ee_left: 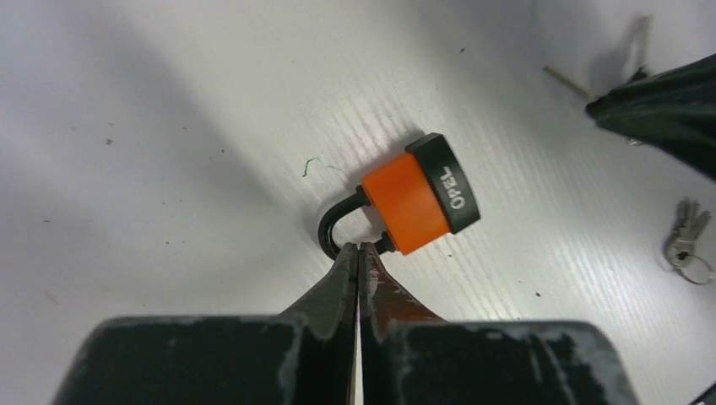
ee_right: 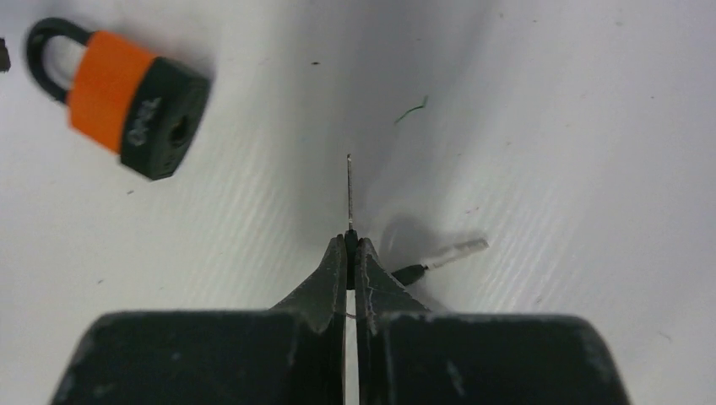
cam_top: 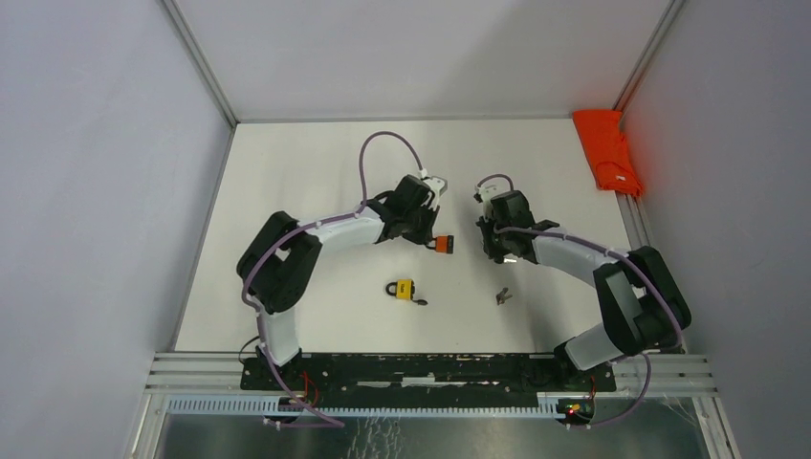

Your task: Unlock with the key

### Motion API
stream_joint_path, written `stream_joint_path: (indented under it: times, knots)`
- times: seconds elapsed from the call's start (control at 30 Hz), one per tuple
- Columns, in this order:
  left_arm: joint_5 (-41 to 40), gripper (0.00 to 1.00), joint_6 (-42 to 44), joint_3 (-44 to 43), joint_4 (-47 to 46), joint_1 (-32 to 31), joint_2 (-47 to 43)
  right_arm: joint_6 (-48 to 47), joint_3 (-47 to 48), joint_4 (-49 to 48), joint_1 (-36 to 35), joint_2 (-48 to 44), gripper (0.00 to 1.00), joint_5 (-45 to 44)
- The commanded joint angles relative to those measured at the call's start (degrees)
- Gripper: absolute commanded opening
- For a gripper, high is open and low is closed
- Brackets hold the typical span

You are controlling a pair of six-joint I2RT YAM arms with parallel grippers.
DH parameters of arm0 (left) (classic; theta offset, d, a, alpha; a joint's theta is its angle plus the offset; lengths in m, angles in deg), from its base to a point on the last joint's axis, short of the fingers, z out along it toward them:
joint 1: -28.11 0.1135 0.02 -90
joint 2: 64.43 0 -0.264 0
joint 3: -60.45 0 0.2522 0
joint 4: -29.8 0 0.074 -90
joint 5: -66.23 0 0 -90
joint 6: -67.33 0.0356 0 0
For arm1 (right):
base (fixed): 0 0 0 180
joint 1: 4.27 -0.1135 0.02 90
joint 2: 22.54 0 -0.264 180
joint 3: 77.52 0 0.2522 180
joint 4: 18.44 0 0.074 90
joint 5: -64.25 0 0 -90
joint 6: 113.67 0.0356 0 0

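Orange-and-black padlock (ee_left: 418,202): black shackle just below the closed left end effector (ee_left: 359,250). Right end effector (ee_right: 352,240) is clamped on a thin metal key (ee_right: 349,190), near the padlock, not inserted. Insertion and turning remain.

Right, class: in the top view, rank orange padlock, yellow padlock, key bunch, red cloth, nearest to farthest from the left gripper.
1. Orange padlock, at the left gripper tip.
2. Yellow padlock, lower left of it.
3. Key bunch, lower right.
4. Red cloth, far right corner.
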Motion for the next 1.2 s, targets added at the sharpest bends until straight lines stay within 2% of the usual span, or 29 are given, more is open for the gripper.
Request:
stream_joint_path:
  times: [0.0, 0.07, 0.23, 0.4, 0.63, 0.87, 1.17]
  knots:
    - [-1.23, 0.11, 1.67, -0.18, 0.44, -0.32, -7.76, 1.34, -0.92, -1.28, -0.23, -5.41, 0.0, 5.57]
    - [-1.58, 0.25, 3.35, 1.17, -0.51, -0.61, -9.8, 1.92, -0.94, -1.56, -0.15, -6.68, 0.0, 5.82]
    - [-3.71, 0.36, 6.27, 3.13, -1.02, -1.26, -10.29, 3.84, -1.64, -1.51, 0.12, -11.59, 0.0, 2.57]
    - [-2.85, 0.36, 2.97, 4.21, -1.52, -1.75, -8.45, 3.45, -2.25, -0.47, 1.18, -16.26, 0.0, -0.24]
    - [-4.67, 0.36, 0.17, 3.48, -0.03, -2.09, -5.11, 2.91, -3.85, 0.5, 2.68, -19.74, 0.0, 0.55]
    - [-8.09, 0.37, -1.02, -0.57, 3.47, -2.3, -1.07, 2.87, -4.95, 0.17, 3.78, -20.62, 0.0, 0.76]
    - [-8.3, 0.41, -2.01, -1.99, 2.69, -2.4, -1.06, 2.87, -5.66, -0.93, 4.04, -20.16, 0.0, 3.86]
